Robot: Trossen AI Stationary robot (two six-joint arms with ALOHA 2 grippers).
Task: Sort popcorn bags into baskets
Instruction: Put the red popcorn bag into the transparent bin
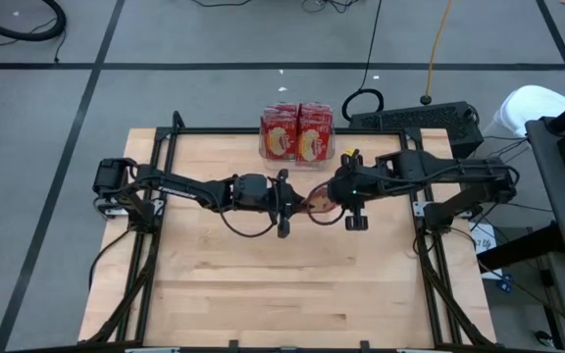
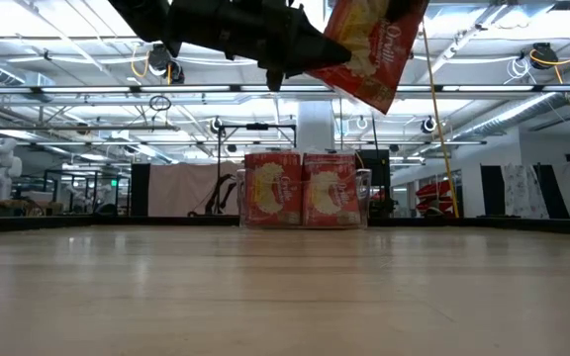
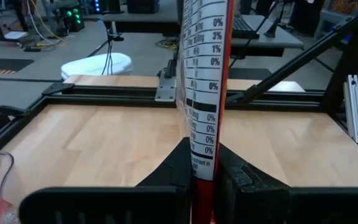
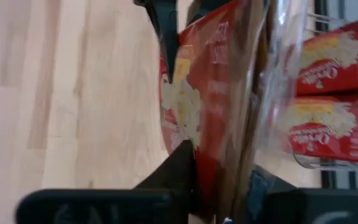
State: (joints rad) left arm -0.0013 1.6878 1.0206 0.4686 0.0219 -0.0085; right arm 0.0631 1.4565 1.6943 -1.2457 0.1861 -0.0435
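1. Evidently both arms met at mid-table, in the centre of the high view, with one popcorn bag (image 1: 318, 202) held between them above the wood.
2. The left gripper (image 3: 205, 177) was clamped on the bag's lower edge; its wrist view showed the white printed back of the packet standing edge-on between the two dark fingers, so the packet was kept upright.
3. The right gripper (image 4: 219, 180) had its fingers on either side of the same bag, red front showing. They looked pressed onto it, though at this close range I could not be sure the grip was complete.
4. In the low view the bag (image 2: 369, 49) hung tilted at the top centre of the frame, well clear of the table (image 2: 285, 297); this was probably a handover, each arm taking a different edge.
5. The clear basket (image 1: 297, 152) sat at the table's far edge, upper centre of the high view, with red packets (image 2: 300, 188) standing upright side by side in it. It lay about midway between the two arms.
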